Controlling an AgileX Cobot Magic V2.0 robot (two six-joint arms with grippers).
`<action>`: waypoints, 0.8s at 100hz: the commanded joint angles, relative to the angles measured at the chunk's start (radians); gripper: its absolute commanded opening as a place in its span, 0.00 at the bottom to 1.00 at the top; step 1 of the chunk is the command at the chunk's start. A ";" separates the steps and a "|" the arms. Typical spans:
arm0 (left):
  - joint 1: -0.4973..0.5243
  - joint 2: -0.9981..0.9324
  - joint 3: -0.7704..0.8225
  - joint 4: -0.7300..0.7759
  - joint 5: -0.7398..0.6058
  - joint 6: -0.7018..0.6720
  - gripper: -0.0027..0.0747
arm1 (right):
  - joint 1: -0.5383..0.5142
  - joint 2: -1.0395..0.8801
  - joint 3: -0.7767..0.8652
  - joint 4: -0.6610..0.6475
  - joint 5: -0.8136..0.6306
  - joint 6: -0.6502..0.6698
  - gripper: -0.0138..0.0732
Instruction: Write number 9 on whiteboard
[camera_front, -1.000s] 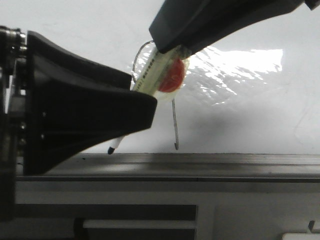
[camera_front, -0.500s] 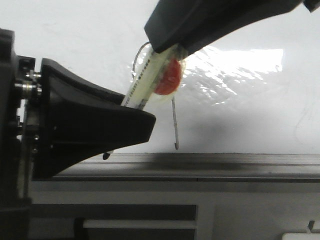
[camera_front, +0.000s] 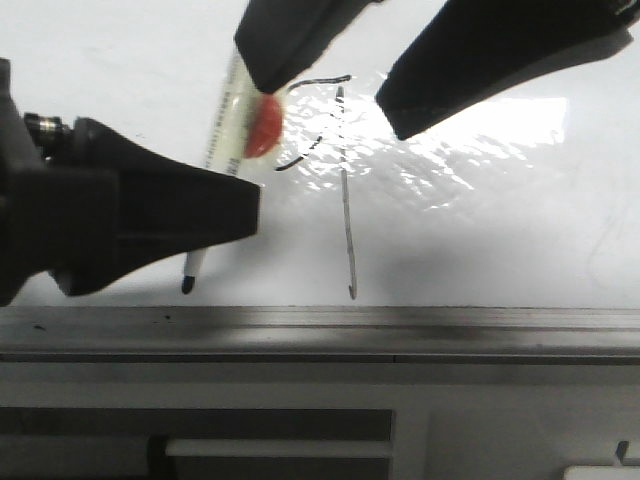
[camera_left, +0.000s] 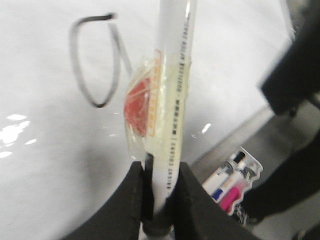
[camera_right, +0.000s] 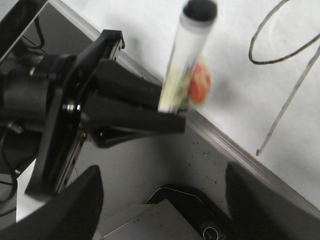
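Much of the front view is blocked: the left gripper (camera_front: 200, 215) fills the left side as a dark mass that hides the middle of the marker (camera_front: 222, 130), and the right gripper (camera_front: 340, 75) cuts across the top, its two fingers running out of frame. Glare on the whiteboard (camera_front: 520, 220) breaks up the loop of the number 9 (camera_front: 345, 190), so only fragments of the curve and the long straight stem read clearly there. The right wrist view shows the figure (camera_right: 280, 55) better, though its top is cut off. In the left wrist view the left gripper (camera_left: 159, 175) is clamped on the marker (camera_left: 172, 100), whose barrel carries a red patch under clear tape; the loop of the figure (camera_left: 95, 60) lies on the board (camera_left: 45, 165) beyond it. The right gripper's fingers are spread wide with nothing between them, and the marker's capped end (camera_right: 199, 10) rises outside that gap. The 9 sits just to the right of the marker, apart from the left gripper. The marker's tip (camera_front: 187, 286) seems to hang just above the grey edge rail (camera_front: 400, 322), though contact is hard to judge. A tray of markers (camera_left: 231, 182) is blurred.
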 joint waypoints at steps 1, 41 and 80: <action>-0.006 -0.013 -0.014 -0.201 -0.053 -0.030 0.01 | 0.002 -0.015 -0.033 0.003 -0.035 -0.007 0.69; -0.006 -0.008 -0.051 -0.317 0.076 -0.020 0.01 | 0.002 -0.015 -0.033 0.003 -0.014 -0.007 0.69; -0.004 0.062 -0.051 -0.319 0.021 -0.027 0.01 | 0.002 -0.015 -0.033 0.003 -0.002 -0.007 0.69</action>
